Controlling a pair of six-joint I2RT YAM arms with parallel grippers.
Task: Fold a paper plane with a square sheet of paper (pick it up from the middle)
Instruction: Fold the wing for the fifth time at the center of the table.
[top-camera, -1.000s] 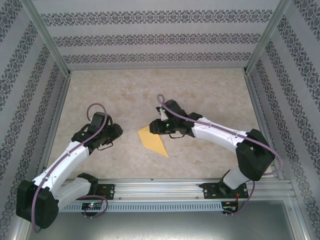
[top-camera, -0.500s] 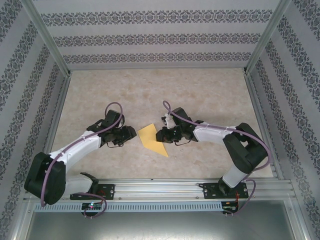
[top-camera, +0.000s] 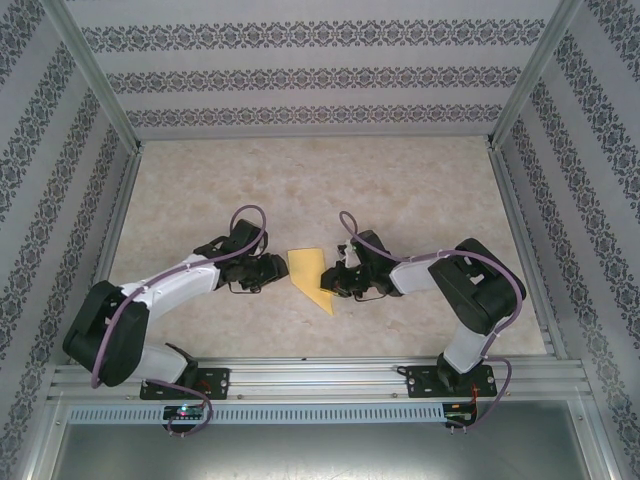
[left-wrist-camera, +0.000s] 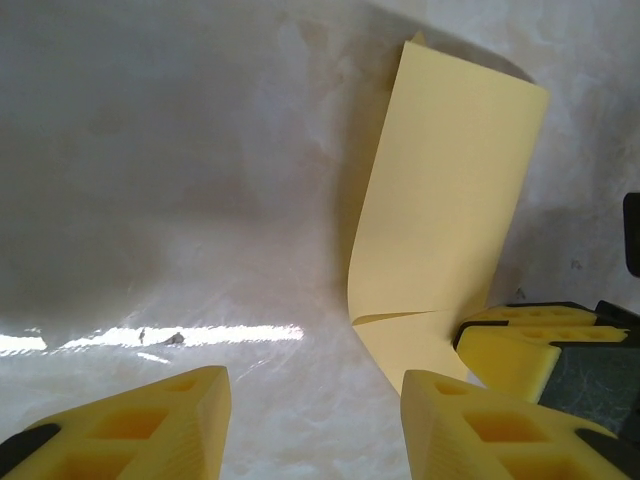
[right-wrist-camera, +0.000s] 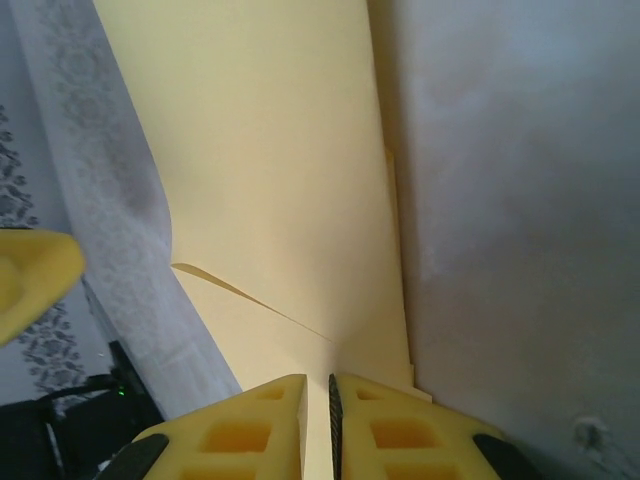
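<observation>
Yellow paper (top-camera: 312, 272), part-folded and curling up off the middle of the table (top-camera: 200, 190), is pinched at one edge by your right gripper (top-camera: 336, 281) while your left gripper (top-camera: 277, 270) stands spread just beside it; tug sideways and that thin edge could slip free or tear.

A beige, mottled desk (top-camera: 300, 180) sits inside three walls (top-camera: 320, 75) papered white with bands of dark floral pattern. Metal posts (top-camera: 93, 75) rise at the far corners. A metal rail (top-camera: 320, 372) runs along the near edge, with a slotted grey strip (top-camera: 320, 412) just below it. Seen close, the desk is glossy, with a bright streak (left-wrist-camera: 150, 338) of reflected light.
</observation>
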